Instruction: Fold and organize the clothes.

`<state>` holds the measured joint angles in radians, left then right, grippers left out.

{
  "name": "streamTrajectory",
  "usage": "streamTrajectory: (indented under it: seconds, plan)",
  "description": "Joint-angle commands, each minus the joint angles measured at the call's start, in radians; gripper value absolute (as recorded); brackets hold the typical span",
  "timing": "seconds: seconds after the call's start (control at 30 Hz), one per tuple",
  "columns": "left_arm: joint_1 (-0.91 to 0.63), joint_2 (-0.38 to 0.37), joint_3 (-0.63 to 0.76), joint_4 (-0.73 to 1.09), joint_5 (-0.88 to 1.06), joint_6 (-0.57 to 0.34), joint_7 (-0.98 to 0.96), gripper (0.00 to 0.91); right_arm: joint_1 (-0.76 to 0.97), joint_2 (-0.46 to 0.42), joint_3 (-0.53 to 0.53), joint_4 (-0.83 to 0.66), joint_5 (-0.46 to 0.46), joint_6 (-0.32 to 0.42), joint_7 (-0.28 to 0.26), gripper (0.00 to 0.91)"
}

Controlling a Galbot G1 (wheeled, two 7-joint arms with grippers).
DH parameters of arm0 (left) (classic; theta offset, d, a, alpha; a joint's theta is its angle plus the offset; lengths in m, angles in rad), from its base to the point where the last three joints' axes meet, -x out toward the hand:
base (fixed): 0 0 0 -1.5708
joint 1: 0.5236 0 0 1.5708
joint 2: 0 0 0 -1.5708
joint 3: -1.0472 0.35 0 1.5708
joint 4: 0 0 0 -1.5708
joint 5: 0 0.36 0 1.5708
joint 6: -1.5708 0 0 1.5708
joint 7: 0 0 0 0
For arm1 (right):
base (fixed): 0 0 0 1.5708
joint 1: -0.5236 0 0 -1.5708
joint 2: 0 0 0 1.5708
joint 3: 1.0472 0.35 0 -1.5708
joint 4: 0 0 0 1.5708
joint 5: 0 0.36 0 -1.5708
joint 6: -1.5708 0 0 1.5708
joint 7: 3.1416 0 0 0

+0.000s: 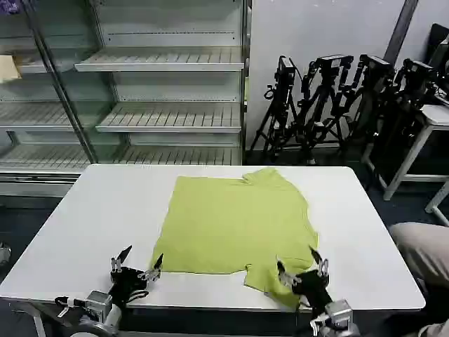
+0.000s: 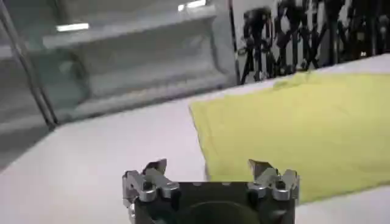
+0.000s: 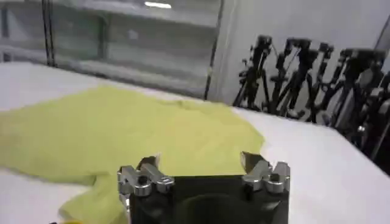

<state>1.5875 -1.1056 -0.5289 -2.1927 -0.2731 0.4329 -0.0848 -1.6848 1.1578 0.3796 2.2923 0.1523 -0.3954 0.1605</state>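
The clothes are one lime yellow-green T-shirt (image 1: 235, 225) lying mostly flat on the white table (image 1: 105, 210), with one sleeve hanging toward the front edge. My left gripper (image 1: 139, 265) hovers open near the shirt's front left corner, with nothing between its fingers. In the left wrist view the T-shirt (image 2: 304, 134) lies just past the open left gripper (image 2: 207, 165). My right gripper (image 1: 300, 265) stands open over the front right sleeve. The right wrist view shows the T-shirt (image 3: 134, 134) spread beyond the open right gripper (image 3: 198, 161).
Metal shelving (image 1: 161, 91) stands behind the table. Black camera tripods (image 1: 337, 98) crowd the back right. A person's beige trouser leg (image 1: 424, 249) shows at the right edge. Bare table surface lies to the left and right of the shirt.
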Motion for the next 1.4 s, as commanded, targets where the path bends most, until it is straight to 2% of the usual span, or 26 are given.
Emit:
streamTrajectory:
  seconds: [0.03, 0.57, 0.6, 0.63, 0.67, 0.7, 1.4]
  plan:
    - [0.008, 0.018, -0.003, 0.002, -0.114, 0.132, -0.042, 0.907, -0.094, 0.000, -0.005, 0.031, 0.001, -0.040, 0.013, 0.907]
    - [-0.026, 0.014, -0.015, 0.021, -0.143, 0.144, -0.032, 0.907, -0.117, 0.003, -0.010, 0.036, 0.000, -0.082, 0.021, 0.907]
    - [-0.024, 0.014, -0.014, 0.020, -0.143, 0.144, -0.030, 0.907, -0.118, 0.004, -0.011, 0.037, 0.001, -0.085, 0.022, 0.494]
    - [-0.022, 0.013, -0.015, 0.018, -0.144, 0.144, -0.014, 0.595, -0.117, 0.005, -0.012, 0.038, 0.002, -0.087, 0.024, 0.131]
    - [-0.021, 0.013, -0.015, 0.018, -0.144, 0.144, -0.009, 0.060, -0.116, 0.005, -0.013, 0.037, 0.007, -0.087, 0.024, 0.000]
    - [-0.021, 0.010, -0.014, 0.018, -0.148, 0.144, -0.004, 0.020, -0.114, 0.005, -0.013, 0.036, 0.010, -0.088, 0.024, 0.000]
    - [-0.028, 0.010, -0.003, 0.021, -0.154, 0.143, 0.043, 0.020, -0.090, 0.001, -0.022, 0.020, 0.071, -0.115, 0.025, 0.000]
